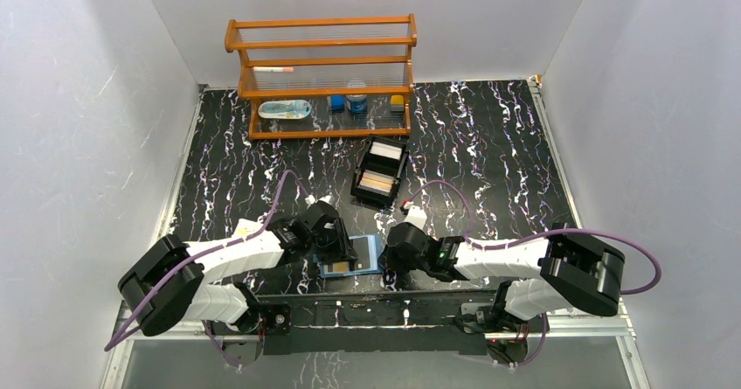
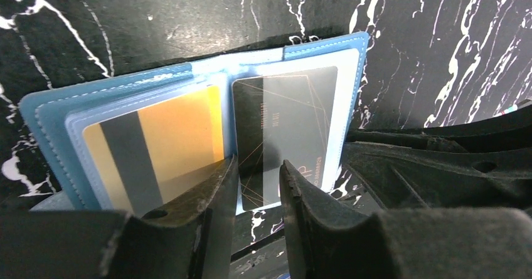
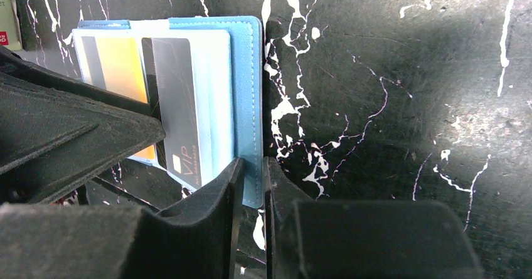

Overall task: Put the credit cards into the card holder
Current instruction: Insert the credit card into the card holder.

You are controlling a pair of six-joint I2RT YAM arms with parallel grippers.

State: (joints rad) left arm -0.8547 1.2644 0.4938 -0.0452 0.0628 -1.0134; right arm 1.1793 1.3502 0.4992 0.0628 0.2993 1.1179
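Note:
The blue card holder [image 1: 367, 251] lies open on the table between both grippers. In the left wrist view its clear sleeves hold a yellow credit card [image 2: 163, 135] with a black stripe and a black credit card [image 2: 285, 122]. My left gripper [image 2: 257, 178] is open, its fingers standing apart just over the black card's near edge and pinching nothing. My right gripper [image 3: 254, 166] is narrowly open, its tips astride the holder's blue right cover edge [image 3: 251, 91]; the cover's flat face shows in the gap. More credit cards sit as a tan stack [image 1: 377, 181] and a white stack [image 1: 387, 151].
Those stacks sit in a black two-compartment box [image 1: 360, 184] behind the holder. A wooden rack [image 1: 322, 79] with small items stands at the back. A cream packet with a red mark [image 1: 409, 204] lies near the left arm. Grey walls enclose the table.

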